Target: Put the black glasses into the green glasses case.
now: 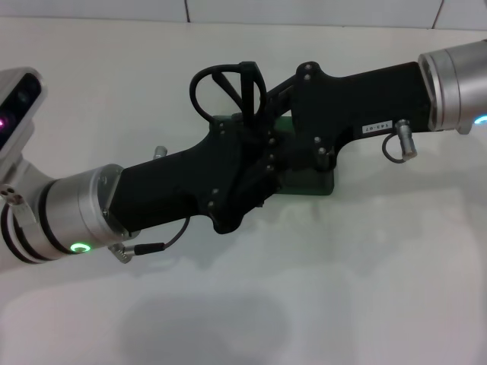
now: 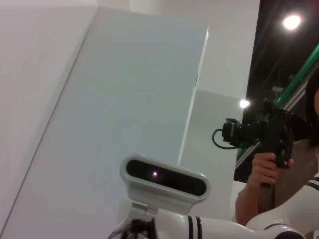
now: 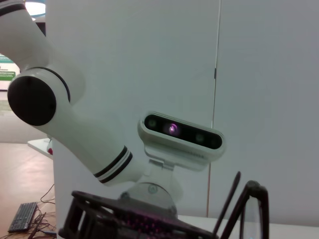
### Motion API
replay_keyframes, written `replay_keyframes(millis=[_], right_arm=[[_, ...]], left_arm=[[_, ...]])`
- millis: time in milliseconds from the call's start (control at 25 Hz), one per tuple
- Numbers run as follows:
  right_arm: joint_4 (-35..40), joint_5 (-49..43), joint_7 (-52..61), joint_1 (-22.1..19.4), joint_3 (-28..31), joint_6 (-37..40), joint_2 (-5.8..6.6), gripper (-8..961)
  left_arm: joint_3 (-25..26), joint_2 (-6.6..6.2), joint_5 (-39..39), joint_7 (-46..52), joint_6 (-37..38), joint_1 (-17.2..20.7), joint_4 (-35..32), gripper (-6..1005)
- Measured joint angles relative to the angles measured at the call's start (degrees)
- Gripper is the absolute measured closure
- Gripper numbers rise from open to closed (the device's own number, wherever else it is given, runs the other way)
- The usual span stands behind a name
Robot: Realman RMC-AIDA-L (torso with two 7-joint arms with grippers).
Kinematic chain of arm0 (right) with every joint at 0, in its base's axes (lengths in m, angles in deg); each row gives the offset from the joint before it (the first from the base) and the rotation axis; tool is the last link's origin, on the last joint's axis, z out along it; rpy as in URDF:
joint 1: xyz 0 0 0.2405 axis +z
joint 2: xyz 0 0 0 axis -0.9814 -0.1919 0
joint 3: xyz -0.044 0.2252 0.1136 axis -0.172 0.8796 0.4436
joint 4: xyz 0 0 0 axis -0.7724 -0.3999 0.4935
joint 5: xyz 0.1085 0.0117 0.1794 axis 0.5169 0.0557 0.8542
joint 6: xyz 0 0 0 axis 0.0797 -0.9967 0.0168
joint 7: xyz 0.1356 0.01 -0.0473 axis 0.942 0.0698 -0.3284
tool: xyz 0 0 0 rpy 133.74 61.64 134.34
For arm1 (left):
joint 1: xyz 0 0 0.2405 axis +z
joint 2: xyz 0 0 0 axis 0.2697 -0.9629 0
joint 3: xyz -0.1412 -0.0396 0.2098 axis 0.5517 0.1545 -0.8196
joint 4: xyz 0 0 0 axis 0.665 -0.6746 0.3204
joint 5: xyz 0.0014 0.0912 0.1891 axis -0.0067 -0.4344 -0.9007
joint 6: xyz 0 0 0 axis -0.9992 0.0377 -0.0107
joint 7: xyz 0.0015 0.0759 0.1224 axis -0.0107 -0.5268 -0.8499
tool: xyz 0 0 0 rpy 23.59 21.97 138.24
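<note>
Both my arms meet over the middle of the white table (image 1: pixel 319 304). My left gripper (image 1: pixel 247 163) reaches in from eight o'clock, my right gripper (image 1: pixel 278 125) from two o'clock, and their black bodies cross right above the green glasses case (image 1: pixel 308 182).

The black glasses (image 1: pixel 224 87) stand up at about twelve o'clock from that crossing, one round lens and the folded temple arms rising above the grippers. They look held there over the case, not yet lying inside it, and I judge that my left gripper is passing them to my right one, with the carrying to the case still ahead.

Much is hidden. Only slivers of the case show, at its far corner and its near-right edge, and I cannot tell whether its lid is up. I also cannot tell how the fingers of either gripper stand, since each body covers the other.

My right wrist camera catches only part of the frame at its edge; the left one shows no task item.
</note>
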Motion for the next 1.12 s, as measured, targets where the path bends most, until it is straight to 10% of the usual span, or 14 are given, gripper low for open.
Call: replay_keyframes(millis=[1120], right_arm=[[2.2,1.8,0.2,-2.8,0.8,-0.4,0.61,867]], left_arm=[[0.2,-0.19,1.3,0.1,-1.5,2.4,0.0,972]])
